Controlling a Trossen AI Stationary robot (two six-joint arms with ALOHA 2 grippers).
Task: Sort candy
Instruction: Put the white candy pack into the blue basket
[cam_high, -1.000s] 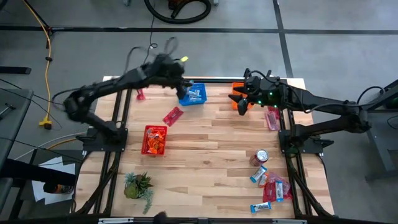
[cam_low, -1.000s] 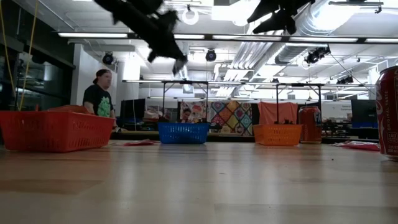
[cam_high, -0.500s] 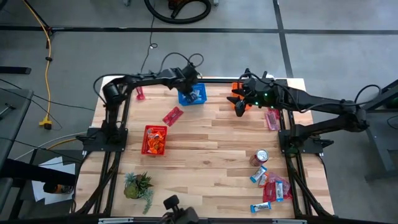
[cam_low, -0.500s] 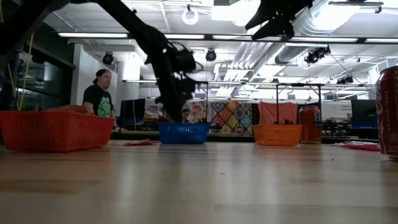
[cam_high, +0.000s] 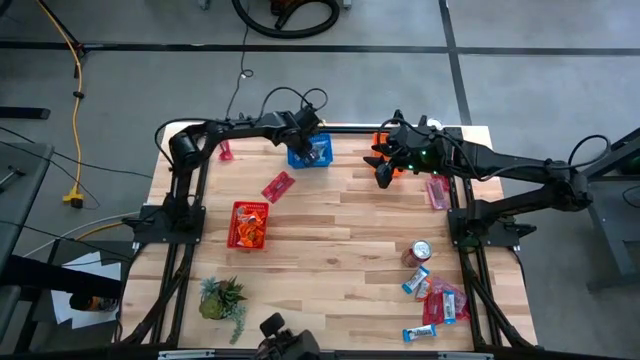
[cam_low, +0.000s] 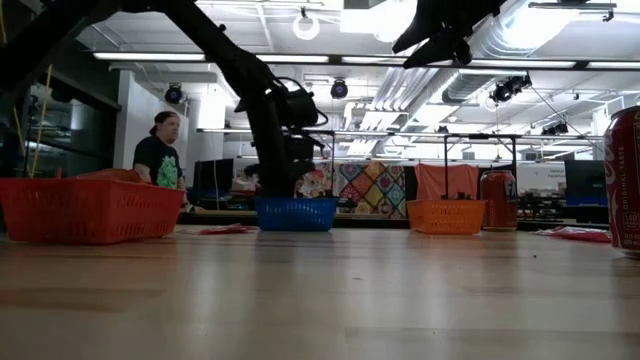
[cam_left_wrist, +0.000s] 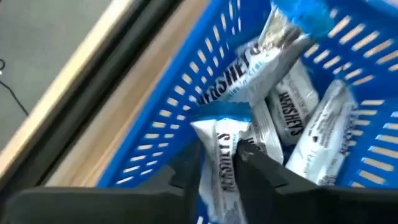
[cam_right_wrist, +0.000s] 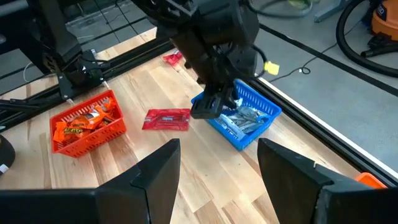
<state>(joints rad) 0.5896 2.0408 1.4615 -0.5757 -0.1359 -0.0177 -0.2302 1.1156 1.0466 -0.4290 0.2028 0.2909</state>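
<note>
My left gripper (cam_high: 308, 150) reaches down into the blue mesh basket (cam_high: 320, 160) at the table's far edge. It is opening around a blue-and-white candy bar (cam_left_wrist: 222, 155). Several more blue-and-white bars (cam_left_wrist: 292, 118) lie in that basket. My right gripper (cam_high: 383, 172) hangs open above the table beside the orange basket (cam_high: 381, 141), with nothing between its fingers (cam_right_wrist: 158, 168). A red basket (cam_high: 248, 224) with orange-wrapped candy stands at the left. Loose candy lies in a pile (cam_high: 437, 303) at the near right. My left gripper has the blue-and-white bar between its two fingers (cam_left_wrist: 189, 165). The bar's blue crimped end (cam_left_wrist: 219, 117) sticks out past the fingertips. The fingers slant down into the basket from above. The bar's far end is over the other bars; whether it rests on them I cannot tell.
A red packet (cam_high: 278, 186) lies on the wood between the blue and red baskets. Another (cam_high: 226, 152) lies at the far left, and a pink one (cam_high: 437, 190) by the right arm. A soda can (cam_high: 421, 250) and a small plant (cam_high: 222, 298) stand nearer the front.
My left gripper has come down from high above the table into the blue basket, tipping to point more steeply downward.
</note>
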